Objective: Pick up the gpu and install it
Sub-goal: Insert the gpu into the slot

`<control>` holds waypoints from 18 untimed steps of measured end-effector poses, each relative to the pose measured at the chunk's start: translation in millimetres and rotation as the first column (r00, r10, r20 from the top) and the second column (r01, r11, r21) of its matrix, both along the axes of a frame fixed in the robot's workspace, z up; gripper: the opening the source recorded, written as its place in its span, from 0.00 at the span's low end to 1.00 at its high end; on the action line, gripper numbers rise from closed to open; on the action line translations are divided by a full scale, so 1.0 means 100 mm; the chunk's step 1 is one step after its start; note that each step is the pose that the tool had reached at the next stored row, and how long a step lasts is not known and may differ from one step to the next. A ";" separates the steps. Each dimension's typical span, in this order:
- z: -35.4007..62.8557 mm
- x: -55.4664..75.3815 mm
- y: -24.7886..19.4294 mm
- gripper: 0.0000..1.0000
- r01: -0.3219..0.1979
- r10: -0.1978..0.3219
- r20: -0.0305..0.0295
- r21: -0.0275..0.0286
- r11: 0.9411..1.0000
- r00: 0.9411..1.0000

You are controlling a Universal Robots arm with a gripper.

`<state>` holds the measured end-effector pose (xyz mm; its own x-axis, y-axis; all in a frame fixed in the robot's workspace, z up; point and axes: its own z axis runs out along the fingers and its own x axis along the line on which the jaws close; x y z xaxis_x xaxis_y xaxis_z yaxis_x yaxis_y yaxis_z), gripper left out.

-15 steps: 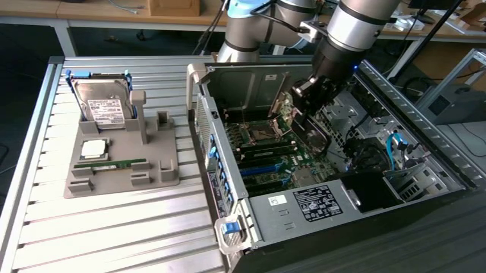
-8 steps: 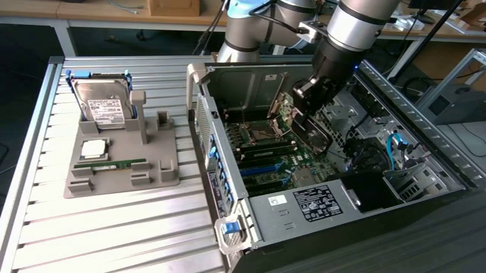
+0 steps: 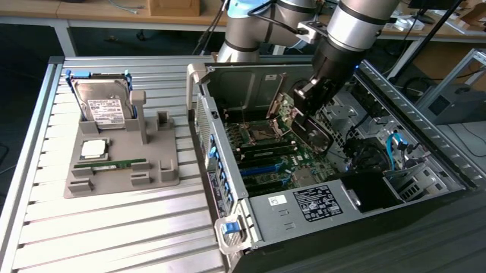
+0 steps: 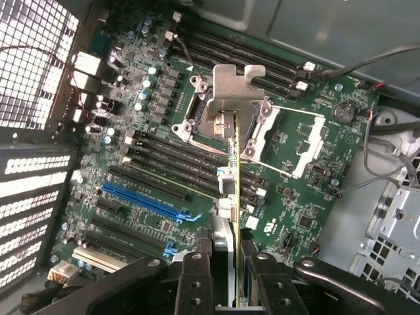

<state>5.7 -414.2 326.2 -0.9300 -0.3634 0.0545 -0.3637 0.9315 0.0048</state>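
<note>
My gripper (image 3: pixel 305 94) is down inside the open computer case (image 3: pixel 227 187), shut on the gpu (image 3: pixel 285 112), a green card that hangs on edge above the motherboard (image 3: pixel 285 165). In the wrist view the gpu (image 4: pixel 231 190) is seen edge-on between the two black fingers (image 4: pixel 197 282), which clamp its two faces. Its silvery end bracket (image 4: pixel 237 82) points away from the gripper (image 4: pixel 228 272). The card hovers over the CPU socket area. A blue expansion slot (image 4: pixel 147 200) lies apart from it to one side on the board.
On the slatted table at the exterior view's left, a grey holder (image 3: pixel 122 182) carries a silver hard drive (image 3: pixel 102 105), a CPU (image 3: pixel 93 149) and a memory stick (image 3: pixel 110 165). Case walls, loose cables (image 4: pixel 387 164) and a drive cage (image 3: pixel 410 176) ring the motherboard.
</note>
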 end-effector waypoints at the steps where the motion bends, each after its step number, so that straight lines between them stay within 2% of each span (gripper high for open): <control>1: 0.000 0.00 0.000 0.27 -0.004 0.004 0.000 0.000 1.000 1.000; 18: 0.000 0.00 0.000 0.27 -0.085 0.085 0.000 0.000 0.996 0.996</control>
<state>5.7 -414.2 326.2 -0.8957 -0.4413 0.0545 -0.4417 0.8971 0.0048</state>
